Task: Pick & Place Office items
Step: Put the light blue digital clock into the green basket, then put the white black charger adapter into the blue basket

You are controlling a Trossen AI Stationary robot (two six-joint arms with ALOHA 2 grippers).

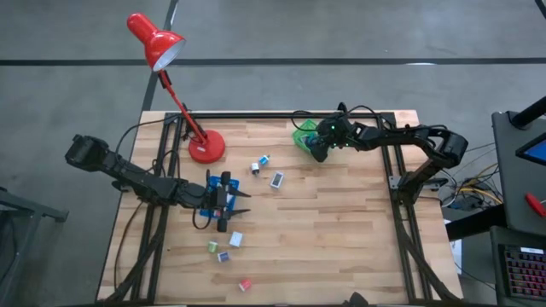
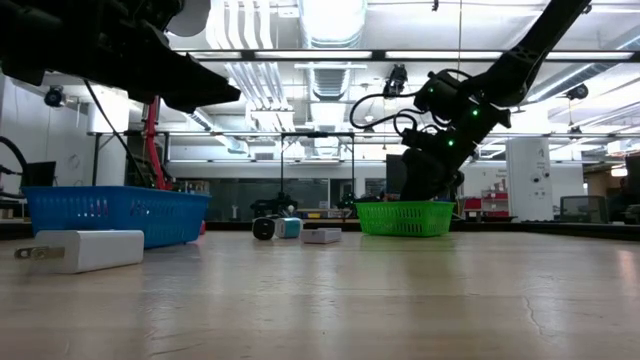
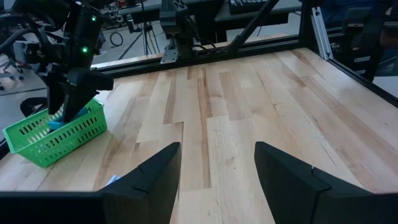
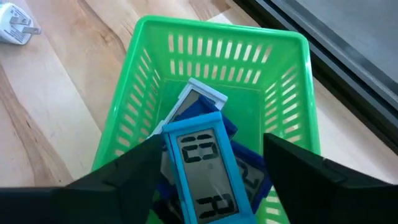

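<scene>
Green basket (image 4: pixel 211 43) under parted right hand (image 4: pixel 211 171); left hand (image 3: pixel 217 174) waits open.

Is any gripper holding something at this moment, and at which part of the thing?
Nothing is held. The right gripper stands open over the green basket, with the blue digital clock loose between its fingers. The left gripper is open and empty.

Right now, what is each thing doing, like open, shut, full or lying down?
Green basket: upright, holding blue display pieces.
Blue display piece: in the basket, between the right fingers, not gripped.
Right gripper: open, over the basket.
Left gripper: open, holding nothing.
Red desk lamp: standing.
</scene>
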